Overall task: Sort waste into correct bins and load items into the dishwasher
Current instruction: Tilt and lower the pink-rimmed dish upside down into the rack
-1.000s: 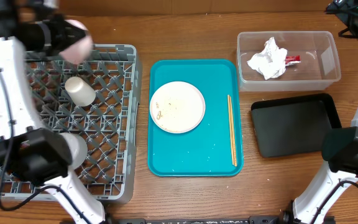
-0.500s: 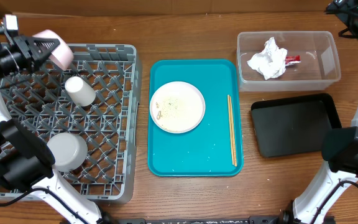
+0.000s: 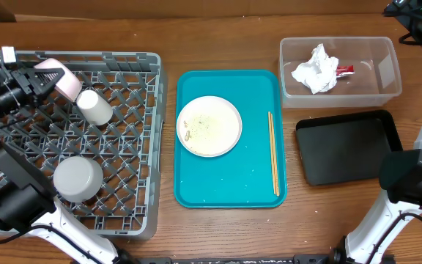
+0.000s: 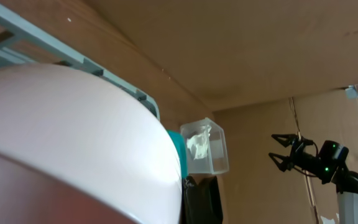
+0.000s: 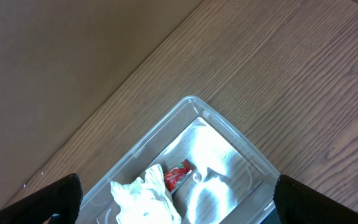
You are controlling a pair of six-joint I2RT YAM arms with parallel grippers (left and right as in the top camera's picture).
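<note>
My left gripper [image 3: 34, 82] is shut on the small pinkish-white bowl [image 3: 58, 76], held tilted at the back left corner of the grey dish rack [image 3: 149, 132]. The bowl fills the lower left of the left wrist view [image 4: 73, 137]. A small white cup [image 3: 94, 106] and a white bowl [image 3: 78, 178] sit in the rack. The large white plate [image 3: 209, 125], with pale crumbs on it, and the wooden chopsticks [image 3: 273, 152] lie on the teal tray [image 3: 226, 191]. The clear tub [image 3: 387, 70] holds the white napkin [image 3: 315, 68] and red wrapper [image 3: 345, 70]. My right gripper [image 5: 178, 202] is open and empty, high above the tub [image 5: 229, 134].
The shallow black tray [image 3: 349, 145] lies in front of the clear tub at the right. The right arm's base [image 3: 412, 183] stands at the front edge, right of centre, the left arm's base [image 3: 9, 194] by the rack's front right. Bare wooden table lies behind the tray.
My left gripper has carried the pinkish-white bowl leftward and down, from above the rack's back edge to low over its back left corner. The right arm has not moved.
</note>
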